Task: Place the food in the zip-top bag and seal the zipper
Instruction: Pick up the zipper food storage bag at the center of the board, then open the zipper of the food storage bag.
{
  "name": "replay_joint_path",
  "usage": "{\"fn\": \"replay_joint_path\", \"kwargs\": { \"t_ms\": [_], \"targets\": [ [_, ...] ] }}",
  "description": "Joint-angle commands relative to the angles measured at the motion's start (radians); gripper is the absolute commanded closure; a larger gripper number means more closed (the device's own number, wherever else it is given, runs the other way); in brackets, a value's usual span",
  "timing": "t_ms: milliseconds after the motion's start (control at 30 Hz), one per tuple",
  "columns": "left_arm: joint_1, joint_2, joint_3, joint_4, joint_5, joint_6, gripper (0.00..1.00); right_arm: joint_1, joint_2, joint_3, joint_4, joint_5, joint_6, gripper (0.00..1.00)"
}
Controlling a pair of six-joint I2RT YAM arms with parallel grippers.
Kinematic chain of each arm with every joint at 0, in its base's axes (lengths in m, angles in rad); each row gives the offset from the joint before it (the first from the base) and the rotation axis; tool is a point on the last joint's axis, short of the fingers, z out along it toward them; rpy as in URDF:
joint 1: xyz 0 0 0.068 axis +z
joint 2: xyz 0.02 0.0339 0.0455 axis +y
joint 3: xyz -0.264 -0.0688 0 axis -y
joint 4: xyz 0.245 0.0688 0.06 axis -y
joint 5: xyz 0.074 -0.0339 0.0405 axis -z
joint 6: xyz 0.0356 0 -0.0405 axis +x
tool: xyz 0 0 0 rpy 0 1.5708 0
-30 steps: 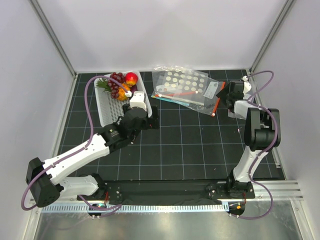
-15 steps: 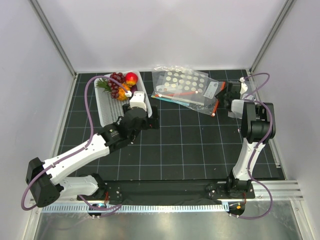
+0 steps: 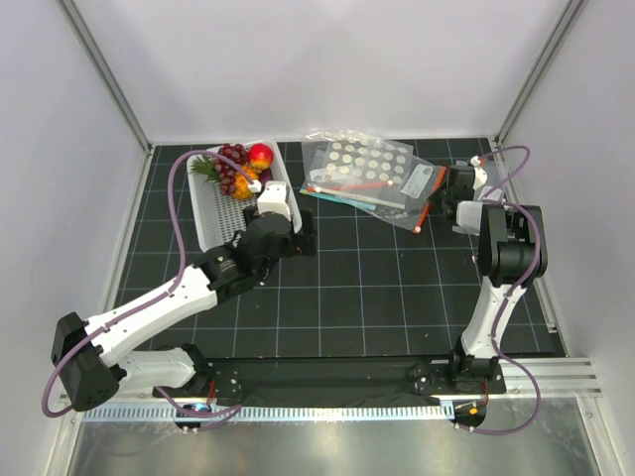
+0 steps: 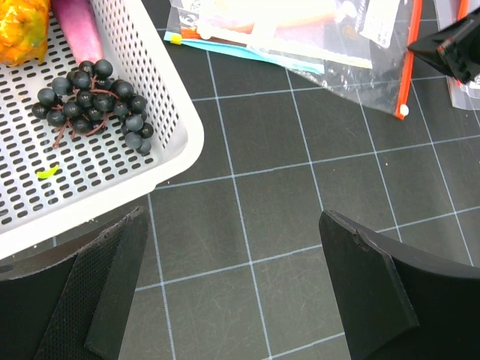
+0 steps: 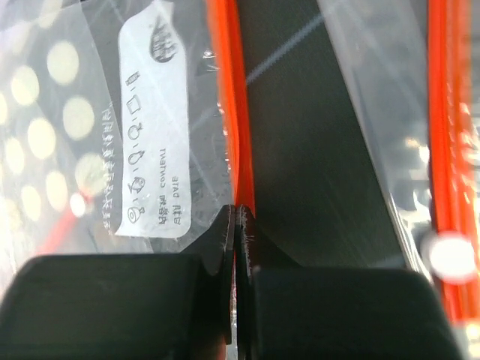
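Note:
My right gripper [image 5: 237,214] is shut on the red-orange zipper [image 5: 229,112] of the clear zip-top bag [image 5: 201,90], pinching the strip near its middle between its fingertips. From above, that gripper [image 3: 448,194] sits at the back right beside the zipper [image 3: 428,210]. The food lies in a white basket [image 3: 210,216]: the grape bunch [image 3: 233,159], the apple [image 3: 260,155] and the pineapple [image 3: 238,184]. My left gripper [image 4: 247,292] hangs open over the bare mat just right of the basket [image 4: 180,150], with the grapes [image 4: 94,105] inside it.
A larger clear bag with white dots [image 3: 362,164] lies at the back centre, overlapping a bag with a white label [image 5: 154,127]. A second orange strip [image 5: 442,112] runs along the right of the right wrist view. White walls close in the mat.
My right gripper has closed from open onto the orange zip strip and edged slightly left. The left arm has not moved.

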Motion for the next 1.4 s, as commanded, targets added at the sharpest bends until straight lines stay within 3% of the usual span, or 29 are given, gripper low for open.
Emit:
{"fn": "replay_joint_path", "kwargs": {
  "t_ms": [0, 267, 433, 667, 933, 1167, 1367],
  "targets": [
    [0.002, -0.005, 0.01, 0.015, 0.003, -0.012, 0.0, 0.039, -0.169, -0.057, 0.04, 0.065, -0.076, 0.99],
    [0.002, 0.0, 0.019, 0.025, 0.039, 0.03, 0.0, 0.24, -0.496, -0.208, -0.001, 0.164, -0.196, 0.99],
    [0.002, -0.02, -0.005, 0.079, 0.156, 0.089, 0.0, 0.314, -0.76, -0.327, -0.058, 0.135, -0.124, 0.99],
    [0.002, -0.051, -0.065, 0.206, 0.253, 0.13, 0.0, 0.364, -0.99, -0.464, -0.09, 0.031, -0.026, 0.99],
    [0.002, -0.041, -0.131, 0.344, 0.311, 0.133, 0.0, 0.498, -1.023, -0.484, -0.056, -0.052, -0.082, 0.99],
    [0.002, 0.001, -0.151, 0.435, 0.429, 0.149, 0.0, 0.541, -1.04, -0.511, -0.022, -0.026, -0.052, 0.99],
    [0.002, 0.078, -0.13, 0.472, 0.497, 0.146, 0.08, 0.618, -1.081, -0.533, -0.001, 0.043, -0.041, 0.99]
  ]
}}
